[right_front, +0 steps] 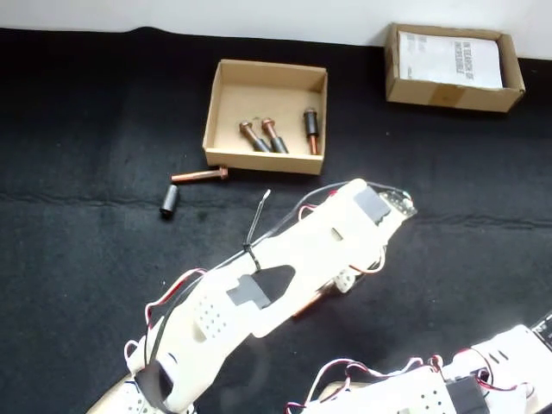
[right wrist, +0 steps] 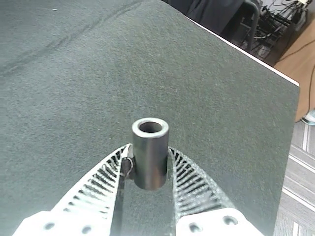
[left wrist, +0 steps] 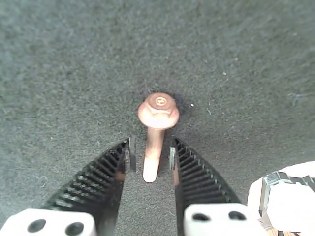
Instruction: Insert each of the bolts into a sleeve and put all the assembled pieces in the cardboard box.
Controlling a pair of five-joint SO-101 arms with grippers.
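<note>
On the tabletop (right_front: 78,285), the cardboard box (right_front: 259,160) at 12 o'clock holds three assembled pieces (right_front: 276,134), the right gripper (right wrist: 148,156) has its fingers (right wrist: 189,184) clamped on an upright sleeve (right wrist: 150,147), and the left gripper (left wrist: 151,155) straddles a bolt (left wrist: 155,132) with fingers (left wrist: 101,177) narrowly parted (not yet pinching), so closing, then inserting it into that sleeve, seems next.

bare mat (right_front: 78,129) beside loose bolt (right_front: 200,175)

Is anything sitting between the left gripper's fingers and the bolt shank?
No. In the left wrist view the bolt lies between the fingers of the left gripper, with only slivers of bare mat either side of its shank.
</note>
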